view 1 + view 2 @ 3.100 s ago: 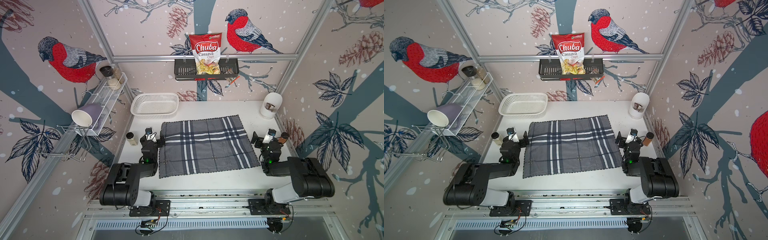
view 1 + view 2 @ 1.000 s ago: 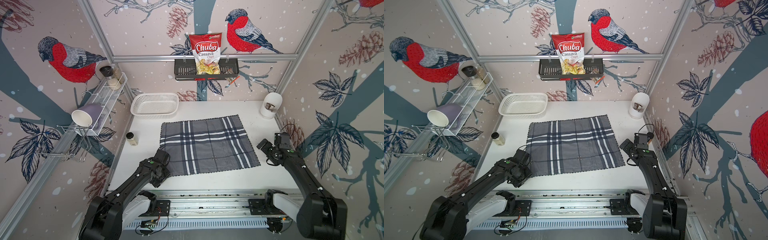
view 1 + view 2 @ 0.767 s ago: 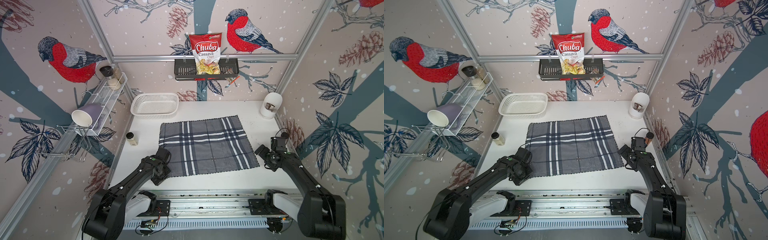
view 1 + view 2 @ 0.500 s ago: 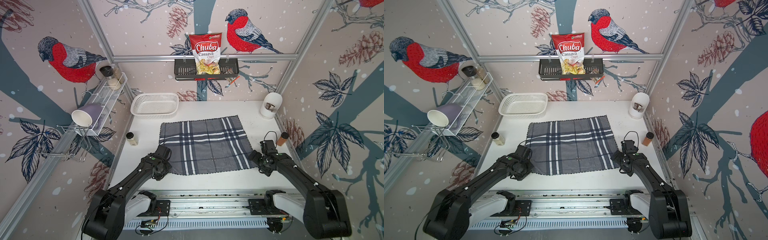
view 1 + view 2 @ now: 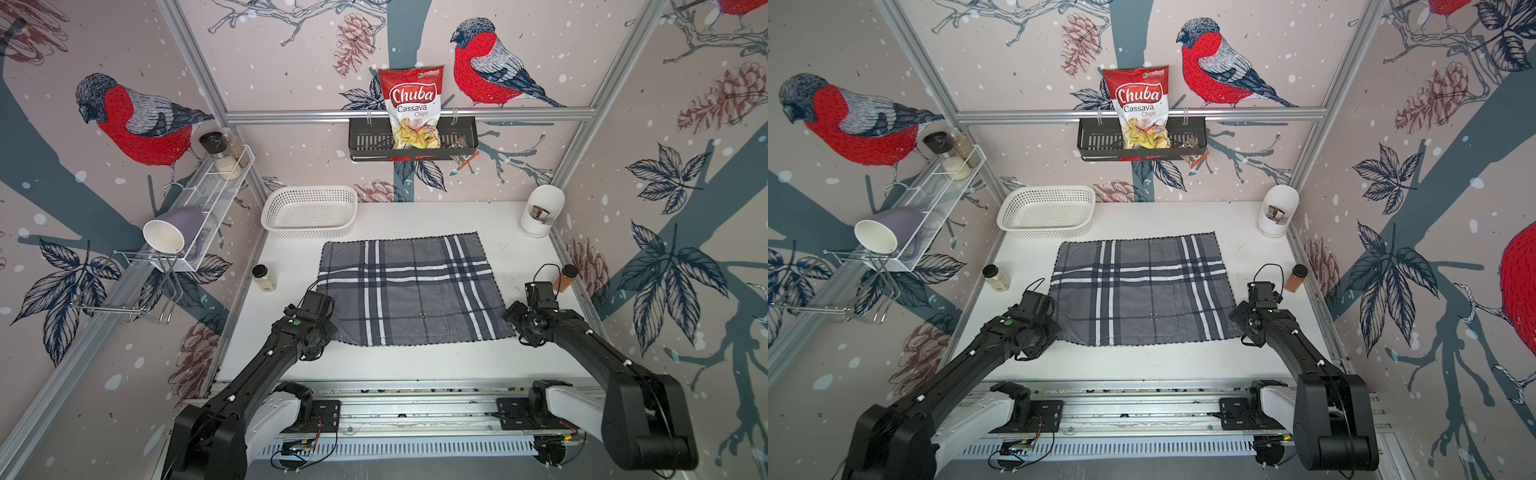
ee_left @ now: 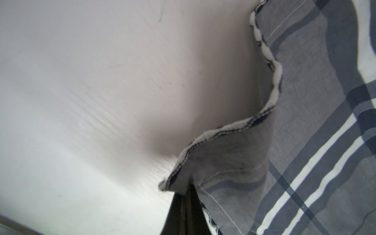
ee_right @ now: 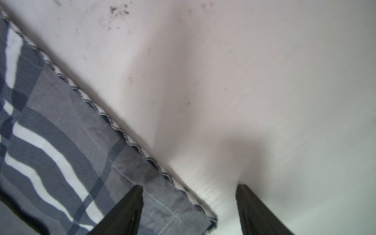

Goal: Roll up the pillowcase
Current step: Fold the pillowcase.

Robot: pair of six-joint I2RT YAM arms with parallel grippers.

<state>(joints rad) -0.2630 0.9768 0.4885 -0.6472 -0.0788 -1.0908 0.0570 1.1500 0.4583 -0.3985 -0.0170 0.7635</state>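
The pillowcase (image 5: 409,286), grey plaid cloth, lies flat in the middle of the white table (image 5: 415,361) in both top views. My left gripper (image 6: 189,189) is at its near left corner, shut on the hem, which is lifted and puckered there. In a top view the left wrist (image 5: 309,320) hides that corner. My right gripper (image 7: 190,187) is open at the near right corner (image 7: 203,219). One finger (image 7: 132,203) is over the cloth, the other (image 7: 250,203) over bare table beside it.
A white basket (image 5: 309,212) stands behind the cloth at the back left. A pale spice jar (image 5: 264,277) is left of the cloth and a brown jar (image 5: 565,277) right of it. A white container (image 5: 540,216) sits in the back right corner.
Both arms came down and toward the front, from beside the cloth to its near corners. The left gripper shut on the near left corner and raised it. The right jaws narrowed a little.
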